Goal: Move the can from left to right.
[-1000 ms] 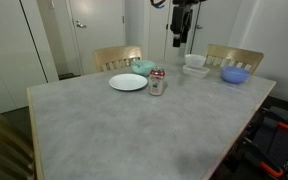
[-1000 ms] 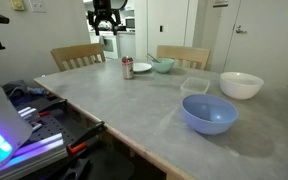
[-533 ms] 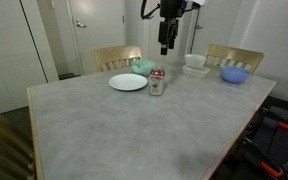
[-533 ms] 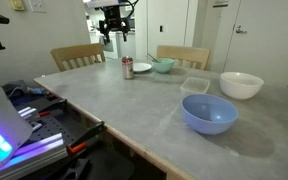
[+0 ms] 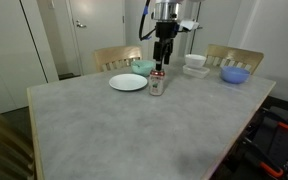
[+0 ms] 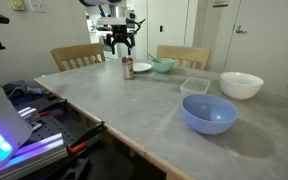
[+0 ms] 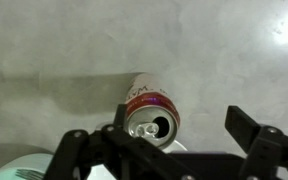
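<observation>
The can [image 5: 157,82] is a small silver drink can with red markings. It stands upright on the grey table next to the white plate [image 5: 127,82], and also shows in an exterior view [image 6: 127,69]. My gripper [image 5: 162,56] hangs open directly above the can, a short way over its top, and shows in an exterior view [image 6: 120,45]. In the wrist view the can's open top [image 7: 152,125] lies near the left finger, with the gripper [image 7: 174,135] open and empty.
A teal bowl [image 5: 143,68] sits behind the plate. A clear container [image 6: 195,86], a white bowl [image 6: 241,85] and a blue bowl [image 6: 209,113] stand further along the table. Two wooden chairs [image 5: 117,58] stand at the far edge.
My gripper has come down and moved over the can from higher up and further away. The can has not moved.
</observation>
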You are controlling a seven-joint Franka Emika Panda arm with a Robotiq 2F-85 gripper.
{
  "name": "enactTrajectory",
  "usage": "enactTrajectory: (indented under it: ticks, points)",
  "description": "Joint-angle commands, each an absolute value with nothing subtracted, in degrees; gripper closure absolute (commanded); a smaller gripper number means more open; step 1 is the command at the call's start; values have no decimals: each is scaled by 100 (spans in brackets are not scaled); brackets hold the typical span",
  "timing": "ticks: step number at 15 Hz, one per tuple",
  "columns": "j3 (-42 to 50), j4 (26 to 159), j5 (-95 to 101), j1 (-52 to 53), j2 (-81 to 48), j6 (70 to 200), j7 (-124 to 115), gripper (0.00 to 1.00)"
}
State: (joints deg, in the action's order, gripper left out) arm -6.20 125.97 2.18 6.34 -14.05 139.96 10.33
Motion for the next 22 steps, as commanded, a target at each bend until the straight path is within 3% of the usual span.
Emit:
enactTrajectory:
  ticks: [1, 6, 22]
  points:
    - [-757, 12424, -224, 477, -1843, 14586, 1285, 0]
    - [-696, 12248, -99, 539, -2085, 15162, 1078, 0]
    - [-638, 12286, 44, 515, -2209, 15084, 941, 0]
